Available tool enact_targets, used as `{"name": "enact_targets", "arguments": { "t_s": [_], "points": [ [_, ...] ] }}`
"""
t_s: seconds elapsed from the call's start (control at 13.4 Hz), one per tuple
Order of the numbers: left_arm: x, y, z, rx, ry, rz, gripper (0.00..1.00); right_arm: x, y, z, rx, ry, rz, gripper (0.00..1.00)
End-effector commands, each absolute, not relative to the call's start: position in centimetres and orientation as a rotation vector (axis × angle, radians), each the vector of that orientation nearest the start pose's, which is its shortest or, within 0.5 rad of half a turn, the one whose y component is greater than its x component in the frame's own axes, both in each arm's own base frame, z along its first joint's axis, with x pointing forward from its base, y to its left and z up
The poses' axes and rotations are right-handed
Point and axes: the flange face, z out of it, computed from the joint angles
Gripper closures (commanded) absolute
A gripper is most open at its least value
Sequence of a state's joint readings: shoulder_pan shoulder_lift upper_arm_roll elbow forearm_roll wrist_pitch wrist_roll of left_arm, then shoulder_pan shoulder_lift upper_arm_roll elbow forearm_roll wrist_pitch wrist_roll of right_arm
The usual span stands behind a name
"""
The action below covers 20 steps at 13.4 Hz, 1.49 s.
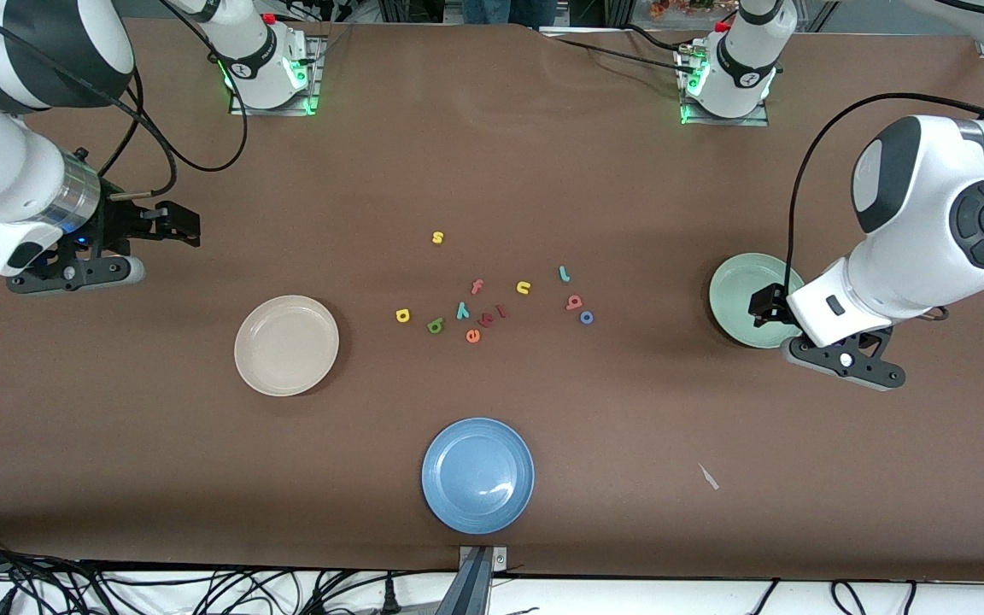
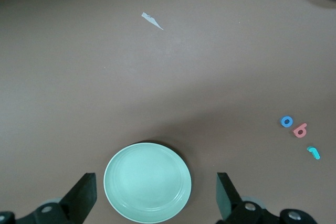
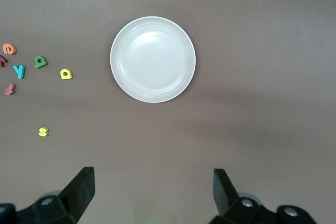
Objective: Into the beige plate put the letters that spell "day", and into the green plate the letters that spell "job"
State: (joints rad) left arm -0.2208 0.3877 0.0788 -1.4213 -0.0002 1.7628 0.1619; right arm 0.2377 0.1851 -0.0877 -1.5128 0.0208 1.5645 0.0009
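Left hand [image 1: 767, 309]: fingers [image 2: 84, 195] spread wide, nothing held, positioned over the green plate [image 1: 735, 286] at the left arm's end of the tabletop [image 1: 492, 154].

Right hand [image 1: 174, 224]: fingers [image 3: 83, 188] spread wide, nothing held, over bare tabletop at the right arm's end. The beige plate [image 1: 286, 345] lies nearer the front camera than this hand.

All letters lie mid-tabletop between the two plates, well apart from both hands.
- "day": green d [image 1: 402, 315], yellow a [image 1: 435, 325], teal y [image 1: 462, 310], grouped toward the beige plate.
- "job": teal j [image 1: 565, 273], red b [image 1: 574, 301], blue o [image 1: 586, 317], grouped toward the green plate.

Both plates hold nothing.
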Motion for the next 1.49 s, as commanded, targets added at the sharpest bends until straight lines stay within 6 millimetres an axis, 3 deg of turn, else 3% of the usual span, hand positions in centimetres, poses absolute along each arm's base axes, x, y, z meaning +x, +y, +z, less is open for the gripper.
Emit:
{"name": "enact_targets", "arguments": {
  "t_s": [0.0,0.37,0.75,0.82,0.9,1.12,1.19,1.42],
  "points": [
    [66.5,-9.9,47.7,-3.093,0.469,0.068,0.0,59.7,9.3,55.2,-3.135,-0.221,0.194,0.0],
    [66.5,-9.8,47.9,-3.089,0.481,0.061,0.0,59.9,9.9,54.8,-3.129,-0.23,0.209,0.0],
    [66.9,-6.0,48.2,-3.117,0.379,0.061,0.0,59.8,9.4,55.9,-3.129,-0.233,0.185,0.0],
    [67.0,-4.0,48.3,-3.154,0.337,0.055,0.0,59.8,9.1,56.1,-3.13,-0.226,0.18,0.0],
    [67.0,-3.3,48.4,-3.181,0.317,0.05,0.0,59.9,8.3,56.2,-3.132,-0.202,0.177,0.0],
    [66.9,-2.8,47.8,-3.164,0.41,0.067,0.0,59.5,8.2,57.2,-3.129,-0.2,0.153,0.0],
    [66.9,-1.7,47.7,-3.163,0.425,0.07,0.0,59.4,8.5,57.0,-3.128,-0.207,0.16,0.0],
    [66.9,-1.6,47.3,-3.161,0.442,0.082,0.0,59.7,8.8,56.5,-3.128,-0.216,0.16,0.0]
  ]
}}
